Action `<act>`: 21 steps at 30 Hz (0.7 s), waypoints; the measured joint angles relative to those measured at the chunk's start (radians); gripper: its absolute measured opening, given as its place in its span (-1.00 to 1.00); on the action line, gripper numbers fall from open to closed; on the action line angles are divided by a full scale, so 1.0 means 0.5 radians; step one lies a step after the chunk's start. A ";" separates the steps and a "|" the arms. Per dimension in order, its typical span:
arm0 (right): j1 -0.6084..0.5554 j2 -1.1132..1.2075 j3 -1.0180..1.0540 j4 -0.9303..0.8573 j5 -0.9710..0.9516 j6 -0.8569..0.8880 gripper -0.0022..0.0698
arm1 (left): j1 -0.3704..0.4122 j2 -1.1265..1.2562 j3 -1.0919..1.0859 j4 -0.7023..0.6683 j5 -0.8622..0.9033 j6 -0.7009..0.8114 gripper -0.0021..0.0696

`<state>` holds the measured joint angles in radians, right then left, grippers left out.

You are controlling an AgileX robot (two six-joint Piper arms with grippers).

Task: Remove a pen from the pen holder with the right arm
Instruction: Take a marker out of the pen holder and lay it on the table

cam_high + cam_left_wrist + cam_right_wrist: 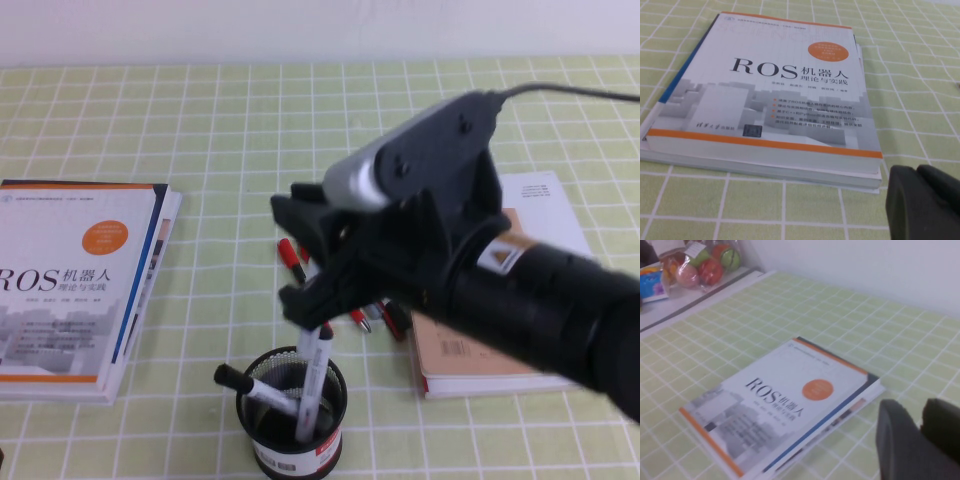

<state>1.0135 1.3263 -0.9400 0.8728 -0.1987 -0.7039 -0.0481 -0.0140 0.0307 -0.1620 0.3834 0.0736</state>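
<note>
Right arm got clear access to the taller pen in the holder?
Probably yes: right gripper sits over the pen holder, jaws seemingly closed on the taller pen, unobstructed. Left gripper parked by the ROS book.

Pen (312, 385): top end was buried in the right gripper (305, 300) jaws, and the contact itself wasn't visible. Pen holder (290, 430) just under the jaws was clipped by the bottom edge. Loose red pens (291, 257) beyond the jaws were half covered. Second book (540, 215) behind the jaws sat mostly under the right arm. Left gripper (925, 205) by the ROS book (780, 100) showed only as a dark lump, cut at the frame corner.
</note>
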 joint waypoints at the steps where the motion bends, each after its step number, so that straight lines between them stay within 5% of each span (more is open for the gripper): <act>1: -0.041 -0.004 -0.023 -0.019 0.044 -0.010 -0.80 | 0.000 0.000 0.000 0.000 0.000 0.000 -0.96; 14: -0.624 0.166 -0.463 -1.136 1.056 1.015 -0.80 | 0.000 0.000 0.000 0.000 0.000 0.000 -0.96; 21: -0.704 0.549 -0.835 -1.341 1.637 1.195 -0.80 | 0.000 0.000 0.000 0.000 0.000 0.000 -0.96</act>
<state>0.6617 1.6007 -1.3576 0.2025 0.6198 -0.1062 -0.0481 -0.0140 0.0307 -0.1620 0.3834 0.0736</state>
